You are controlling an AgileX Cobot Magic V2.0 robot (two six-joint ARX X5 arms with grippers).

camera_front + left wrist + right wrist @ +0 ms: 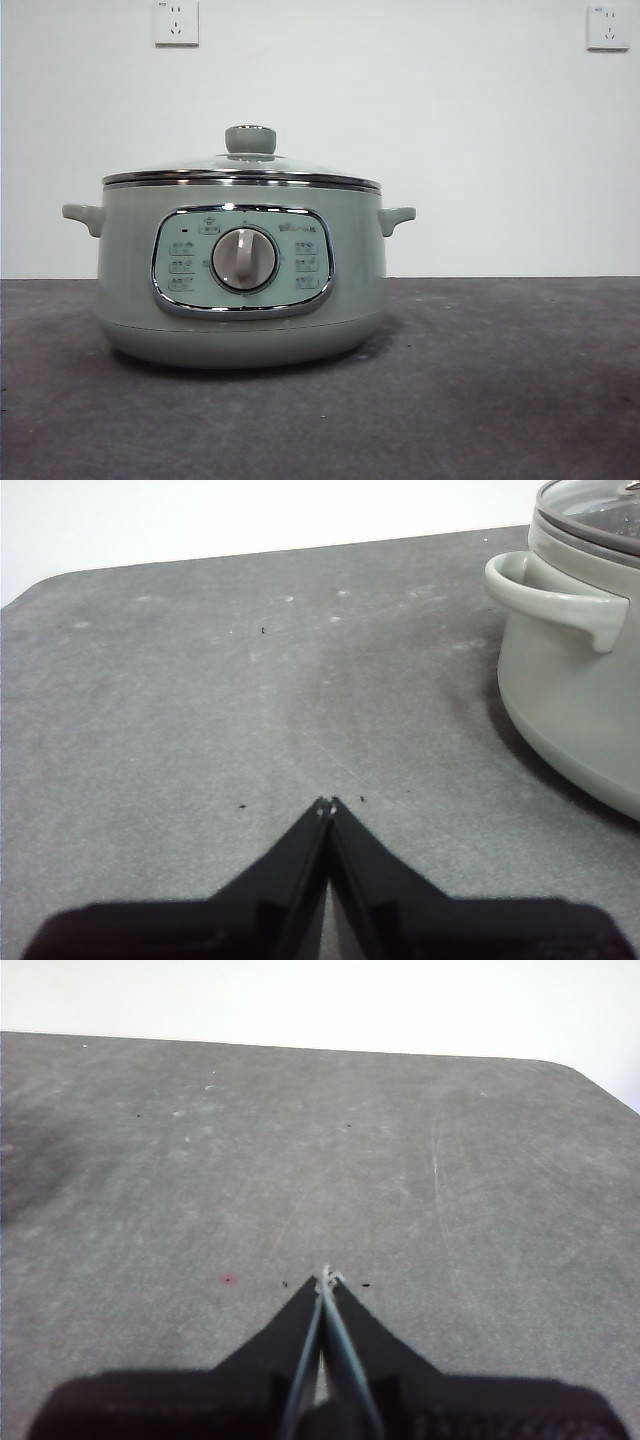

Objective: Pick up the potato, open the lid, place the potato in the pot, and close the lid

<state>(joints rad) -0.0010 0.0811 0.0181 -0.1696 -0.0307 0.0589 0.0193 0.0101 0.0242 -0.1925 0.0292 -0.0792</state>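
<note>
You have the pot [240, 270] standing on the table [500, 400], left of centre in the front view, its dial [243, 259] facing you at 6 o'clock. The lid [245, 170] sits closed on its rim. On the wall behind, one socket [176, 22] is at 11 o'clock, another [608, 27] at 2 o'clock

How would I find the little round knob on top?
Look for the big pale green pot sitting on the dark grey table. On it rests a clear glass lid with a shiny rim. The knob stands at the lid's centre, green and higher up than the silver-grey dial on the front.
</note>
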